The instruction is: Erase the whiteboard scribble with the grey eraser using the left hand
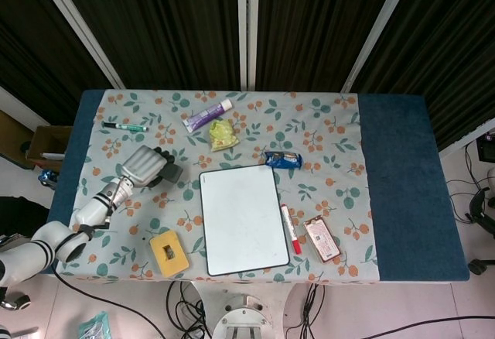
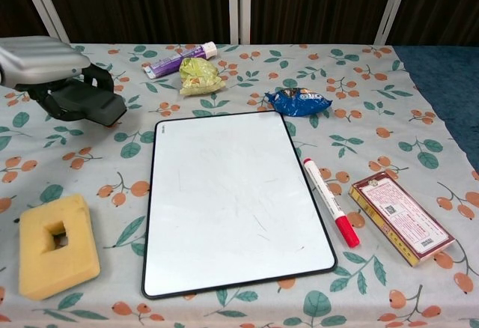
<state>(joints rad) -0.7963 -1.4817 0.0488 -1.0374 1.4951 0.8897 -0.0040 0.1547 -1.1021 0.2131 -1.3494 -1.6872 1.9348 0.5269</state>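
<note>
item: silver five-finger left hand [image 2: 41,62], at the table's left side, well left of the board; fingers curled down over a dark grey block eraser [image 2: 86,105], which it grips from above. in the head view the same hand [image 1: 141,166] sits at the end of a white and black arm reaching in from the lower left, the eraser [image 1: 169,172] showing at its right edge. whether the eraser touches the cloth cannot be told.

item: right hand, not visible in either view.

item: rectangular white whiteboard with thin black frame [image 2: 232,197], flat on the cloth at centre front, long side running away from the robot. surface mostly white, with only faint thin marks scattered over it.

item: floral tablecloth with orange fruit and green leaves [image 2: 374,103], covering the table under everything.

item: yellow sponge block with a hole in its middle [image 2: 56,246], left of the board's near corner.

item: red and white marker pen [image 2: 330,201], just beside the board's right edge, lying along it.

item: reddish-brown flat packet with printed label [image 2: 402,217], right of the marker.

item: blue crumpled snack wrapper [image 2: 299,101], just beyond the board's far right corner.

item: yellow-green crumpled wrapper [image 2: 197,75], beyond the board's far edge.

item: purple and white tube [image 2: 178,59], just behind the yellow-green wrapper.

item: green marker pen [image 1: 124,127], far left of the table, head view only.
</note>
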